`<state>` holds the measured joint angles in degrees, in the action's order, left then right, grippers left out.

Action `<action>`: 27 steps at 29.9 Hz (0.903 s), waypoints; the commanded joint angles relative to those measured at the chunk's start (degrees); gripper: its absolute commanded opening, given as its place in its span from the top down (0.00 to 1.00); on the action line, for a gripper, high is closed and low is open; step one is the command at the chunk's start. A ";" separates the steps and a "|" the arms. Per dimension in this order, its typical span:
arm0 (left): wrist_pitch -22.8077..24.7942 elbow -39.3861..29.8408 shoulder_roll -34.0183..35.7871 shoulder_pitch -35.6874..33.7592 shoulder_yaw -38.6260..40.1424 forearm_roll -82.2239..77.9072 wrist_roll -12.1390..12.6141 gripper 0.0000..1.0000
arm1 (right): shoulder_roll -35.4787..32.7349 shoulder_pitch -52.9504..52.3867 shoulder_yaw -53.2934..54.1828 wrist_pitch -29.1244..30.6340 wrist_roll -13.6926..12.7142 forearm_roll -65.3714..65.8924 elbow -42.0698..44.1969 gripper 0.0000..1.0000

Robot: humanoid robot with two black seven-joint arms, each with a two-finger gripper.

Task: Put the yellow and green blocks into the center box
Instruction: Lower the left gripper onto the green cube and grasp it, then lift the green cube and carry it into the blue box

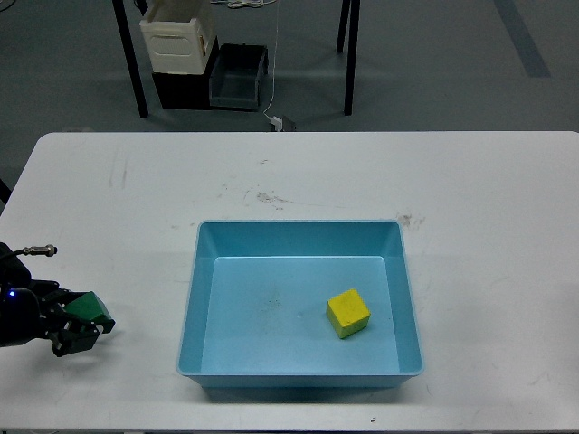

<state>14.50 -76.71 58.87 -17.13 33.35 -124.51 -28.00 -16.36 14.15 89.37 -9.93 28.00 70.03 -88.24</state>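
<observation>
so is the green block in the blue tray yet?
No, the green block sits in the left pincer, left of the blue tray, which holds only the yellow block.

One tray point(298, 237), two blocks — yellow point(348, 313), green point(88, 307)

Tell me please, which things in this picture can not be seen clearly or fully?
- Green block: head view, partly covered by the left gripper fingers; whether it rests on the table cannot be told.
- Left arm: cut off by the left edge.
- Right gripper: not in view.
- Cream crate: cut off by the top edge.
- Yellow block in the blue tray: underside hidden.
</observation>
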 commanded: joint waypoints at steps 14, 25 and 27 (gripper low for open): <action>-2.55 -3.08 3.62 -15.47 0.23 20.78 0.00 0.76 | 0.19 0.61 -0.34 -0.79 0.00 0.02 0.08 0.00; 2.52 -13.91 -8.32 -25.04 -3.01 16.78 0.00 0.76 | 0.37 1.84 -1.13 -2.38 0.00 0.01 0.08 0.00; 9.02 -13.38 -12.45 -29.43 -6.44 12.46 0.00 0.76 | 0.98 1.76 -2.18 -2.46 0.00 0.02 0.17 0.00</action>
<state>16.11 -90.22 51.83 -41.12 30.96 -106.33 -28.00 -15.96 15.82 88.23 -12.38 28.00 70.02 -88.14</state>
